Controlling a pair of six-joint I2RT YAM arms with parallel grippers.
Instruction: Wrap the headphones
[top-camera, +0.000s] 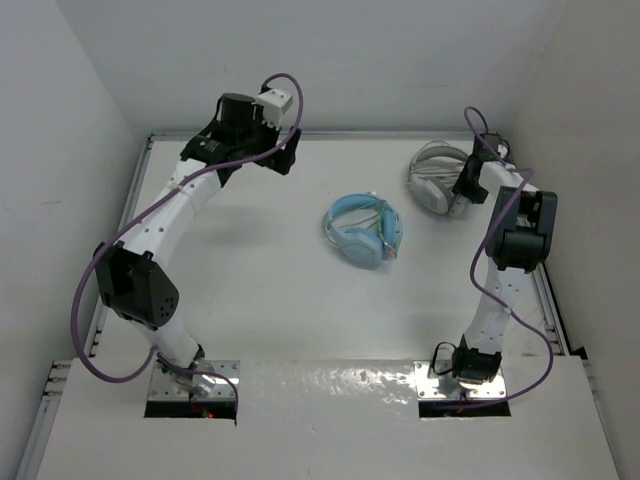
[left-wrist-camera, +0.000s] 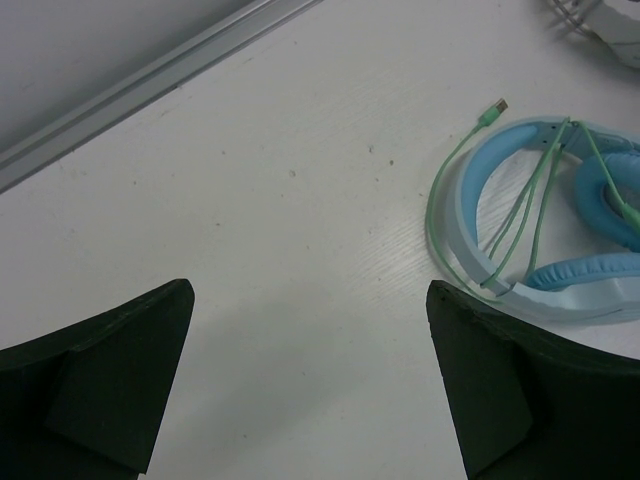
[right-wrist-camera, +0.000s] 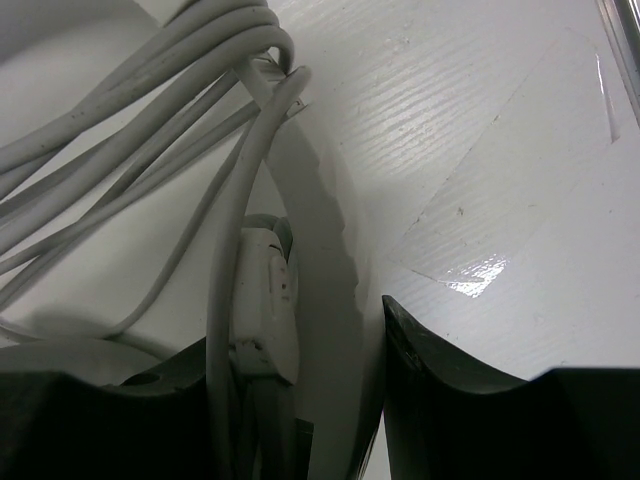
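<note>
right jaws on headphones (top-camera: 430, 183) and their cable (right-wrist-camera: 140, 110)

Your white table (top-camera: 280, 290), edged by a metal rail (left-wrist-camera: 150, 85), carries two sets: light blue headphones (top-camera: 363, 230) at centre, their green cable (left-wrist-camera: 450, 180) looped around the band, and white headphones (top-camera: 435, 175) near the far right corner, well apart.

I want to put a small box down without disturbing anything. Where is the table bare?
The widest bare patch lies between the left arm and the light blue headphones. A second lies on their near side, between that arm and the right arm. The far right corner is crowded: the white headphones and the right gripper fill it.
</note>
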